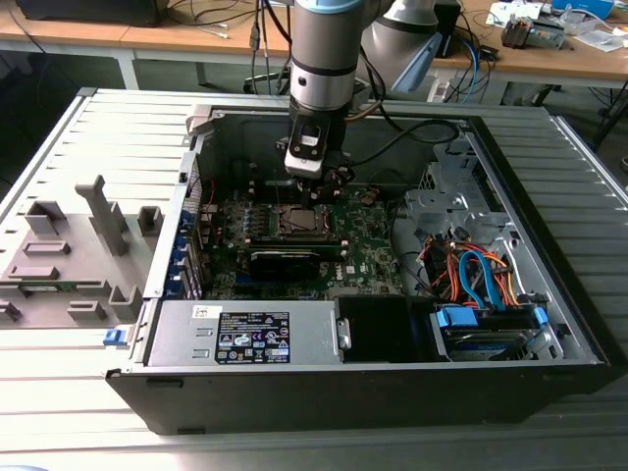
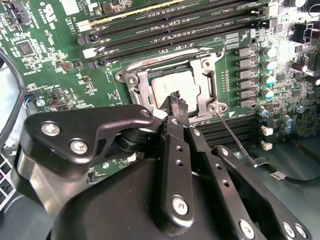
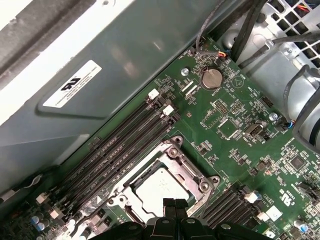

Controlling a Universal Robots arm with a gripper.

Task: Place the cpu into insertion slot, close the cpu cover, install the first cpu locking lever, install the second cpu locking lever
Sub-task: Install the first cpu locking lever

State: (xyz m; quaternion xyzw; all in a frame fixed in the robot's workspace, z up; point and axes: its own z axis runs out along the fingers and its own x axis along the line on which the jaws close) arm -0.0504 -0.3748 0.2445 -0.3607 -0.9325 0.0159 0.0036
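Black gripper (image 3: 175, 202) fingers (image 3: 168, 204) pinch together on nothing at the edge of the cpu cover (image 2: 201, 95), which lies shut over the cpu (image 3: 162, 185) in the insertion slot (image 2: 130, 80), inside the open computer case (image 1: 373, 392).

- Power supply label (image 1: 253, 339): black panel with white print and row of small marks, on power supply (image 1: 186, 324), in front of insertion slot (image 1: 297, 221) in exterior view. Print too small to read.
- White sticker (image 3: 72, 84): bold black logo and fine lines, on grey case wall (image 3: 150, 45), beyond memory slots (image 3: 125, 145) from insertion slot. Fine lines unreadable.
- Motherboard (image 2: 50, 45): tiny white silkscreen lettering around insertion slot. White triangle mark (image 2: 222, 107) at insertion slot corner.
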